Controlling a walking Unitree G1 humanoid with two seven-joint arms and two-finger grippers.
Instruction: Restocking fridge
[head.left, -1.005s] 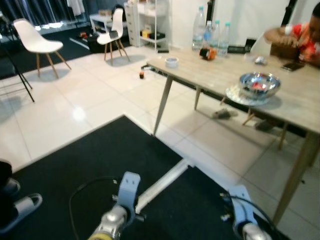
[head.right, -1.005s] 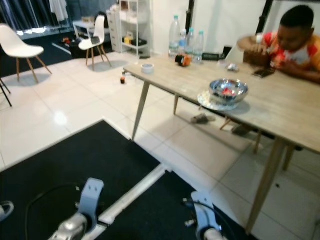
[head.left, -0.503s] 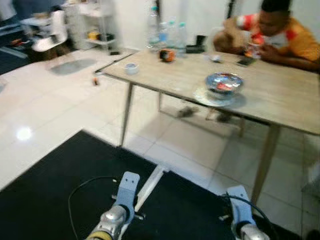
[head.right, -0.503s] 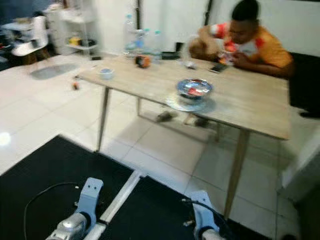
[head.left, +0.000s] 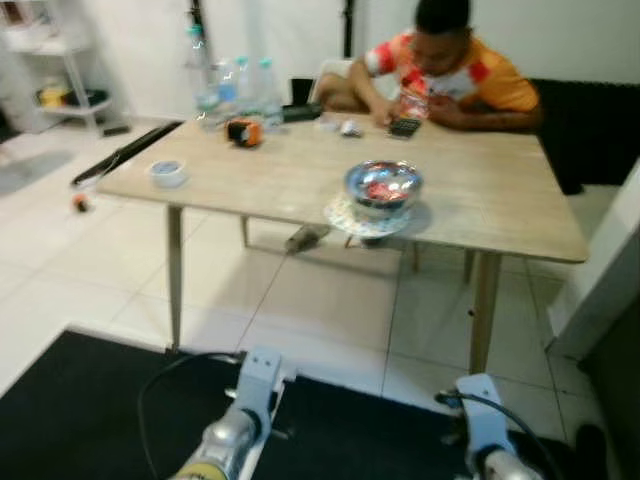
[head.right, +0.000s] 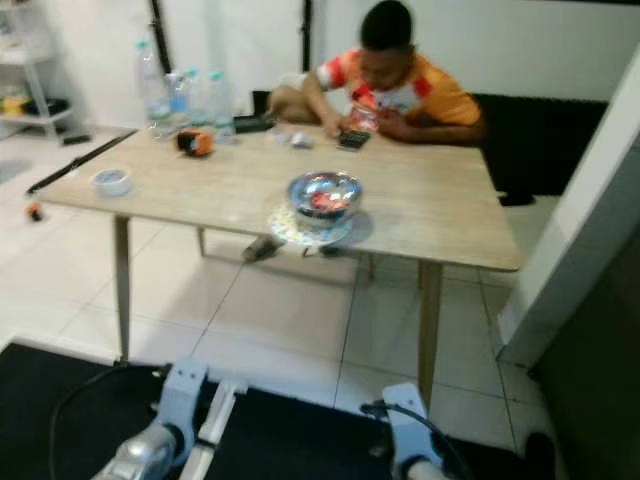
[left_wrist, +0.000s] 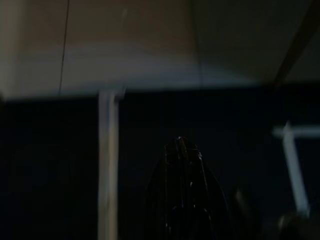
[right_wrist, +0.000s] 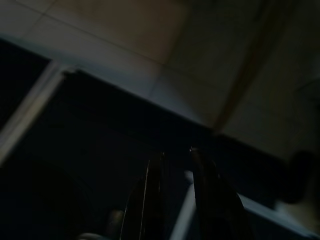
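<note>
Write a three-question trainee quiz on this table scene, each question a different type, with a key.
1. True or false: the metal bowl sits on a plate.
2. Where are the water bottles standing? A) far left corner of the wooden table B) floor C) near right corner
3. Fill in: a person is seated at the table's ____ side.

Key: 1 true; 2 A; 3 far

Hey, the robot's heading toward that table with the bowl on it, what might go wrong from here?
The metal bowl sits on a plate near the table's front edge, so a bump to the table might shake it loose. A person sits at the far side, so any reach across needs care. The head views are blurred, so judging distance to the table leg may be unreliable.
</note>
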